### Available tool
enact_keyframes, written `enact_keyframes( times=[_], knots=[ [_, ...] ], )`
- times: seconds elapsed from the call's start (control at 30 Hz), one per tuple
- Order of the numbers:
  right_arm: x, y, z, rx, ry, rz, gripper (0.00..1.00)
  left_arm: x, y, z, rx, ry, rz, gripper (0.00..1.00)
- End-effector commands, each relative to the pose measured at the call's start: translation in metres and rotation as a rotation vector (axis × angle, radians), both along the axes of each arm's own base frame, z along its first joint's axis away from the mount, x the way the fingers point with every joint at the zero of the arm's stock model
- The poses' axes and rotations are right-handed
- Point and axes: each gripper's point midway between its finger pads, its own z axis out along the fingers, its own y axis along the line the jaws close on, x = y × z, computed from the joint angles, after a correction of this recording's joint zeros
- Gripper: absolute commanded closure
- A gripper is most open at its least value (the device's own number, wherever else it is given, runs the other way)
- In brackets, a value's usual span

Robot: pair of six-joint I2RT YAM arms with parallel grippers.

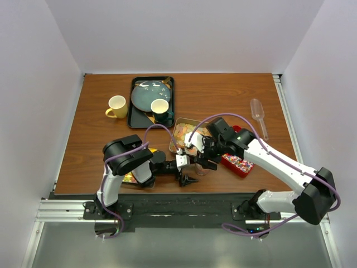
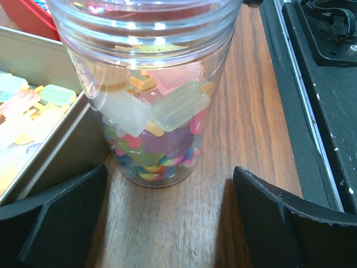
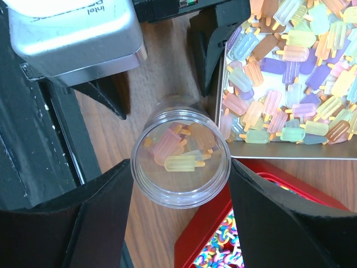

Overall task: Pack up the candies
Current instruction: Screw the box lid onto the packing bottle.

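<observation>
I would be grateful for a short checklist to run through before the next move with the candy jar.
1. Jar upright: ok.
2. Right end effector closed on the jar's sides: ok.
3. Left end effector open, clear of the jar: ok.
4. Jar filled with candies: not ok, only part full.
5. Tray beside the jar holds more candies: ok.

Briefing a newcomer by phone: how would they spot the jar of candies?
On the wooden table, look near the front edge beside the silver tray of popsicle sweets and the red tray. The clear jar stands there: tall, see-through, part-filled with candies, unlike the flat trays.
</observation>
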Motion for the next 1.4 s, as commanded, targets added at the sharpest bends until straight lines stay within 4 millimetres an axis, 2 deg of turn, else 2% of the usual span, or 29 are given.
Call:
enact_keyframes(
  times=[0.0,0.23,0.43,0.53,0.6,0.73,0.8,1.03,1.17,1.23,1.27,1.3,1.37],
  knots=[
    [-0.008,-0.036,-0.03,-0.165,0.041,-0.066,0.39,0.006,-0.009,0.035,-0.166,-0.129,-0.004,0.0],
    [-0.016,-0.04,-0.036,-0.176,0.065,-0.058,0.39,0.022,-0.032,0.043,-0.225,-0.09,0.042,0.0],
    [-0.018,-0.04,-0.038,-0.176,0.077,-0.055,0.39,0.029,-0.047,0.038,-0.244,-0.064,0.063,0.0],
    [-0.017,-0.04,-0.037,-0.179,0.071,-0.052,0.39,0.027,-0.048,0.037,-0.243,-0.069,0.054,0.01],
    [-0.017,-0.041,-0.035,-0.185,0.072,-0.048,0.33,0.024,-0.044,0.037,-0.236,-0.086,0.049,0.05],
    [-0.014,-0.04,-0.02,-0.172,0.038,-0.029,0.26,0.012,-0.032,0.033,-0.207,-0.089,0.032,0.11],
    [-0.013,-0.038,-0.011,-0.158,0.031,-0.026,0.23,0.009,-0.028,0.037,-0.207,-0.104,0.028,0.13],
    [-0.007,-0.031,0.023,-0.09,-0.025,-0.036,0.16,0.009,-0.027,0.046,-0.212,-0.14,0.011,0.15],
    [0.0,-0.037,0.034,-0.083,-0.062,-0.051,0.15,0.007,-0.028,0.046,-0.213,-0.139,0.005,0.16],
    [0.006,-0.037,0.042,-0.066,-0.083,-0.029,0.14,0.009,-0.027,0.046,-0.214,-0.141,0.013,0.15],
    [0.011,-0.038,0.045,-0.05,-0.091,-0.033,0.14,0.009,-0.027,0.045,-0.212,-0.14,0.016,0.12],
    [0.01,-0.034,0.047,-0.03,-0.089,0.011,0.13,0.009,-0.027,0.045,-0.213,-0.143,0.016,0.06],
    [0.007,-0.03,0.047,-0.028,-0.074,0.079,0.13,0.014,-0.027,0.045,-0.211,-0.14,0.043,0.01]
  ],
)
